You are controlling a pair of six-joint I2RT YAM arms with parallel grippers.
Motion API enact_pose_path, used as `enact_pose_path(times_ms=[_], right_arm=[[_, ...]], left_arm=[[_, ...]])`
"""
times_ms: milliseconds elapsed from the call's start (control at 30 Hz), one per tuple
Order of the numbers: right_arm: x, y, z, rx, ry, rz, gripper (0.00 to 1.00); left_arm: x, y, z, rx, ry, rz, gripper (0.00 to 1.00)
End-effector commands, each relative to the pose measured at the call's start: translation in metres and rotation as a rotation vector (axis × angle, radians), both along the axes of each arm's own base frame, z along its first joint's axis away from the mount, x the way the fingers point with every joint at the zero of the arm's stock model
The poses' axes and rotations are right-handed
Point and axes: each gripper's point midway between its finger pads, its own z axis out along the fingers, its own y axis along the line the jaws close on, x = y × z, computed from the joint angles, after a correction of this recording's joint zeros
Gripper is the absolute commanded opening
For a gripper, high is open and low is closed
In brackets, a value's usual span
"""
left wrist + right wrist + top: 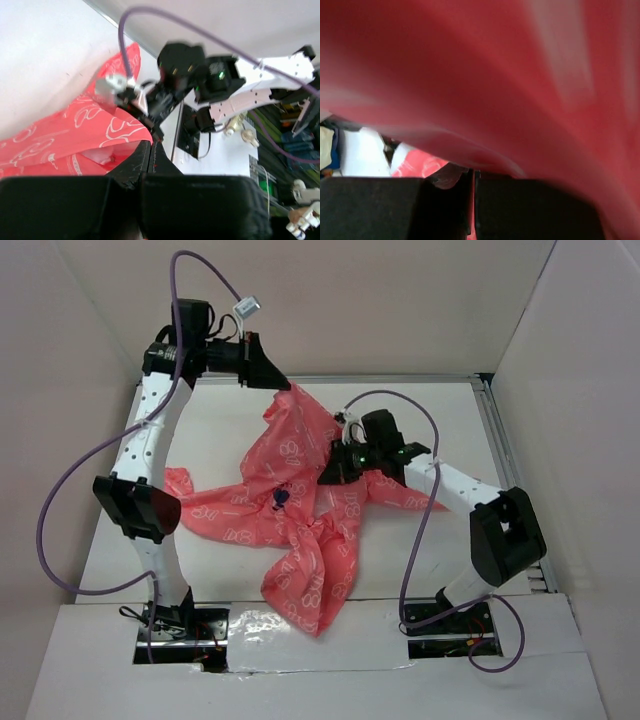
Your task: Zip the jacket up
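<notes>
Where it lies crumpled on the desk (440, 430), the jacket (300, 530) is stretched between the two sets of fingers. The left fingers (132, 167) are clenched on a raised corner of it, the cloth hanging away beneath them. The right fingers (445, 200) are clenched on fabric near its middle, with pink cloth draped closely over them.

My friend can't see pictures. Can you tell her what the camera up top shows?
A crumpled pink jacket with white print sprawls on a white table, seen from above between two robot arms. The left gripper is shut on the jacket's far edge, and the right gripper is shut on the fabric near its middle.
</notes>
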Motion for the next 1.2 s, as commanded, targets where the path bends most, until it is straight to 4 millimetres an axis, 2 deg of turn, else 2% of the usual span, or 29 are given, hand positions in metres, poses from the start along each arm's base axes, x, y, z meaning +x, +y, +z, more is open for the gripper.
enact_pose_path(times_ms=[0,67,133,167,233,267,300,433,467,533,600,700,733,767,800,833,867,900,933,967,1000,1033,1067,1100,1133,1167], right_arm=[[-0.026,-0.018,-0.026,-0.059,0.096,-0.029,0.00],[-0.036,-0.029,-0.040,-0.104,0.135,-0.051,0.00],[-0.058,-0.041,-0.060,-0.128,0.200,-0.056,0.00],[-0.074,-0.047,-0.068,-0.127,0.239,-0.059,0.00],[-0.088,-0.052,-0.073,-0.132,0.276,-0.062,0.00],[-0.102,-0.057,-0.074,-0.128,0.302,-0.057,0.00],[-0.107,-0.059,-0.073,-0.129,0.304,-0.067,0.00],[-0.131,-0.077,-0.077,-0.156,0.347,-0.089,0.00],[-0.134,-0.081,-0.073,-0.157,0.347,-0.096,0.00],[-0.126,-0.086,-0.063,-0.165,0.298,-0.111,0.00],[-0.125,-0.083,-0.048,-0.137,0.275,-0.085,0.00],[-0.107,-0.081,-0.030,-0.126,0.201,-0.118,0.00],[-0.096,-0.077,-0.017,-0.119,0.165,-0.117,0.00],[-0.095,-0.077,-0.013,-0.128,0.165,-0.106,0.27],[-0.093,-0.075,-0.008,-0.128,0.157,-0.089,0.47],[-0.089,-0.075,-0.001,-0.131,0.143,-0.087,0.70],[-0.086,-0.075,0.003,-0.127,0.129,-0.090,0.99],[-0.080,-0.075,0.012,-0.115,0.106,-0.104,1.00],[-0.073,-0.079,0.021,-0.098,0.083,-0.134,1.00],[-0.067,-0.082,0.027,-0.087,0.066,-0.162,1.00],[-0.057,-0.087,0.037,-0.080,0.044,-0.208,1.00],[-0.044,-0.098,0.038,-0.104,0.026,-0.296,1.00],[-0.030,-0.108,0.042,-0.089,0.035,-0.379,1.00],[-0.017,-0.116,0.041,-0.091,0.053,-0.446,1.00],[-0.006,-0.124,0.036,-0.095,0.098,-0.533,1.00],[0.003,-0.132,0.032,-0.099,0.137,-0.593,1.00]], left_arm=[[-0.010,0.017,0.079,-0.067,-0.253,0.034,0.00],[0.018,0.039,0.086,-0.056,-0.263,0.176,0.00],[0.036,0.055,0.091,-0.074,-0.297,0.234,0.00],[0.046,0.066,0.087,-0.087,-0.236,0.282,0.00],[0.068,0.085,0.080,-0.088,-0.229,0.349,0.00],[0.076,0.088,0.077,-0.087,-0.223,0.354,0.00],[0.074,0.089,0.082,-0.086,-0.242,0.349,0.00],[0.098,0.099,0.067,-0.077,-0.210,0.418,0.00],[0.097,0.099,0.067,-0.082,-0.213,0.402,0.00],[0.100,0.101,0.062,-0.083,-0.198,0.422,0.00],[0.103,0.100,0.058,-0.082,-0.202,0.417,0.00],[0.104,0.094,0.040,-0.076,-0.145,0.379,0.00],[0.107,0.095,0.031,-0.068,-0.119,0.386,0.09],[0.109,0.095,0.021,-0.054,-0.079,0.403,0.31],[0.110,0.096,0.015,-0.043,-0.063,0.413,0.99],[0.110,0.097,0.005,-0.027,-0.036,0.424,0.99],[0.110,0.102,-0.003,0.008,-0.011,0.476,0.99],[0.110,0.107,-0.015,0.032,0.023,0.512,0.99],[0.103,0.111,-0.012,0.047,0.024,0.545,0.99],[0.100,0.117,-0.017,0.062,0.047,0.586,0.99],[0.100,0.131,-0.041,0.090,0.133,0.658,0.99],[0.094,0.137,-0.044,0.096,0.153,0.691,0.99],[0.079,0.146,-0.012,0.071,0.106,0.742,0.99],[0.071,0.153,-0.062,0.121,0.252,0.794,0.99],[0.053,0.155,-0.052,0.121,0.247,0.834,0.99],[0.042,0.156,-0.062,0.121,0.323,0.880,0.99]])
